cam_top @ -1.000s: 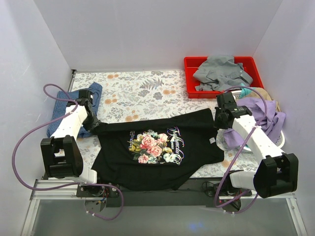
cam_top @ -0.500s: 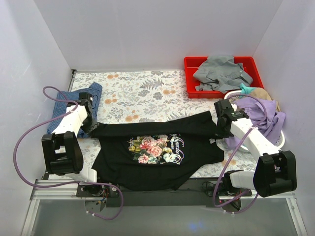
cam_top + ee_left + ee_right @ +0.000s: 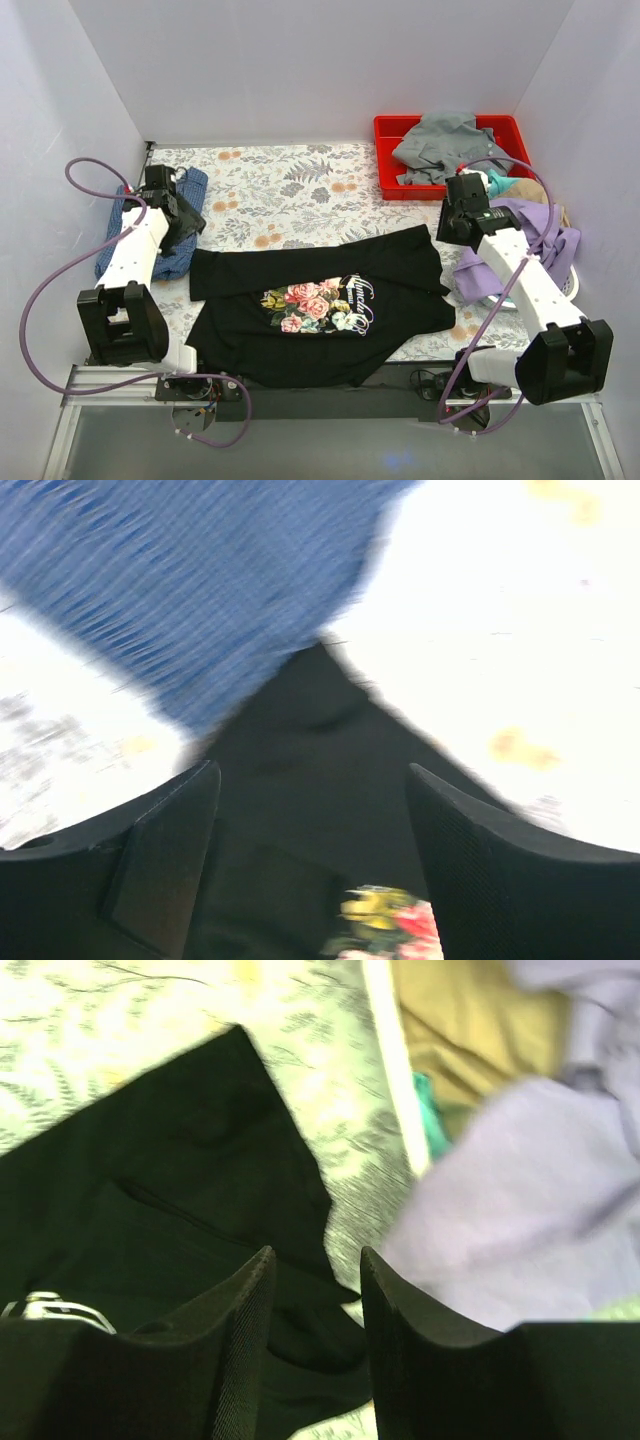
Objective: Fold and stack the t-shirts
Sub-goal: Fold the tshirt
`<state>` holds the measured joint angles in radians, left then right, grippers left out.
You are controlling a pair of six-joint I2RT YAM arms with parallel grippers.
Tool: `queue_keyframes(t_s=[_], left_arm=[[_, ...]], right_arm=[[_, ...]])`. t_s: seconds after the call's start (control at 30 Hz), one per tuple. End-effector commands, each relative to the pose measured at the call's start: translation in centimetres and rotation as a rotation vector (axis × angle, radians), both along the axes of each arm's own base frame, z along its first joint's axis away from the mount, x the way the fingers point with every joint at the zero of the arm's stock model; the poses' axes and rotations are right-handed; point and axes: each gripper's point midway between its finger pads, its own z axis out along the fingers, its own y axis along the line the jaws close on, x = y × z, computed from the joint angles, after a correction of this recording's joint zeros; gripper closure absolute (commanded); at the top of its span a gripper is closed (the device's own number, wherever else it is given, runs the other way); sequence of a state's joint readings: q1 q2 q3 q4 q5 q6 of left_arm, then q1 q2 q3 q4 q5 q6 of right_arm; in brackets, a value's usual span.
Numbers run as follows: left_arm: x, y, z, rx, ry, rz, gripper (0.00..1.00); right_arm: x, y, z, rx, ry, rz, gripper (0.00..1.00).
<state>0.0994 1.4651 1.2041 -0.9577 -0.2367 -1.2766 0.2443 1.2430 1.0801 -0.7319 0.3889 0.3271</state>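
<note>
The black t-shirt (image 3: 320,300) with its rose print lies flat near the table's front edge, its top part folded down. The mottled blue t-shirt (image 3: 188,190) lies at the far left, and the black shirt's corner (image 3: 300,730) overlaps it (image 3: 200,580). My left gripper (image 3: 185,222) hovers above that corner, open (image 3: 312,810), with nothing between its fingers. My right gripper (image 3: 447,237) hangs over the black shirt's right corner (image 3: 180,1190), open (image 3: 315,1270) and holding nothing.
A red bin (image 3: 392,130) at the back right holds a grey garment (image 3: 450,145). A white basket (image 3: 395,1060) at the right edge is piled with purple cloth (image 3: 520,240) and tan cloth (image 3: 470,1020). A floral cloth (image 3: 290,190) covers the table.
Both grippers laid the black shirt's upper edge down, opened, and let it go. Both have since lifted back, away from the shirt's corners.
</note>
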Motion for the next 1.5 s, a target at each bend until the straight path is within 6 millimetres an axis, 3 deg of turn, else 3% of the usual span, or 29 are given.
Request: queue_keyframes(t_s=[0.0, 0.03, 0.07, 0.17, 0.37, 0.7, 0.9, 0.93, 0.97, 1.1, 1.13, 1.17, 1.23, 1.3, 1.33, 1.4, 1.47], left_arm=[[5.0, -3.8, 3.8, -0.191, -0.243, -0.135, 0.27], [5.5, -6.3, 2.9, -0.323, -0.232, -0.2, 0.28], [5.9, -7.4, 2.3, -0.367, -0.221, -0.224, 0.29], [6.7, -10.6, 0.2, -0.439, -0.169, -0.321, 0.29], [5.5, -13.5, -3.3, -0.46, -0.063, -0.391, 0.3], [2.0, -13.6, -5.8, -0.431, 0.071, -0.407, 0.33], [1.0, -12.4, -8.3, -0.368, 0.148, -0.372, 0.34], [1.0, -12.1, -9.5, -0.354, 0.182, -0.361, 0.34], [1.2, -12.0, -9.9, -0.346, 0.19, -0.358, 0.35], [3.1, -11.0, -12.0, -0.289, 0.241, -0.331, 0.36], [4.6, -10.8, -11.7, -0.268, 0.218, -0.329, 0.36], [4.9, -10.1, -12.9, -0.234, 0.249, -0.316, 0.36], [7.2, -9.9, -12.5, -0.219, 0.23, -0.321, 0.36], [8.7, -9.3, -13.4, -0.182, 0.241, -0.308, 0.36], [10.6, -9.5, -12.6, -0.181, 0.199, -0.319, 0.36], [11.5, -9.2, -13.5, -0.164, 0.214, -0.319, 0.36], [13.3, -9.0, -12.9, -0.153, 0.181, -0.324, 0.36]], right_arm=[[2.6, 3.3, -1.0, 0.102, -0.007, 0.139, 0.55], [3.0, 4.0, -1.7, 0.127, 0.008, 0.16, 0.57], [3.3, 4.7, -3.0, 0.147, 0.042, 0.178, 0.59], [4.5, 6.7, -4.5, 0.226, 0.055, 0.226, 0.62], [6.0, 9.5, -5.6, 0.327, 0.066, 0.324, 0.64], [5.4, 11.2, -8.1, 0.406, 0.156, 0.375, 0.64], [4.7, 9.6, -10.8, 0.335, 0.215, 0.302, 0.65], [4.8, 9.3, -11.3, 0.319, 0.224, 0.285, 0.65], [4.7, 9.0, -12.6, 0.304, 0.256, 0.268, 0.65], [6.1, 7.7, -14.0, 0.238, 0.271, 0.2, 0.66], [6.4, 7.5, -14.2, 0.223, 0.269, 0.188, 0.66], [6.5, 7.1, -14.9, 0.213, 0.284, 0.169, 0.66], [7.7, 6.8, -14.8, 0.207, 0.269, 0.153, 0.66], [8.4, 6.5, -15.1, 0.206, 0.27, 0.137, 0.66], [9.2, 6.4, -14.8, 0.204, 0.253, 0.133, 0.67], [9.8, 6.0, -15.0, 0.183, 0.25, 0.119, 0.66], [10.5, 5.8, -15.1, 0.178, 0.245, 0.115, 0.66]])
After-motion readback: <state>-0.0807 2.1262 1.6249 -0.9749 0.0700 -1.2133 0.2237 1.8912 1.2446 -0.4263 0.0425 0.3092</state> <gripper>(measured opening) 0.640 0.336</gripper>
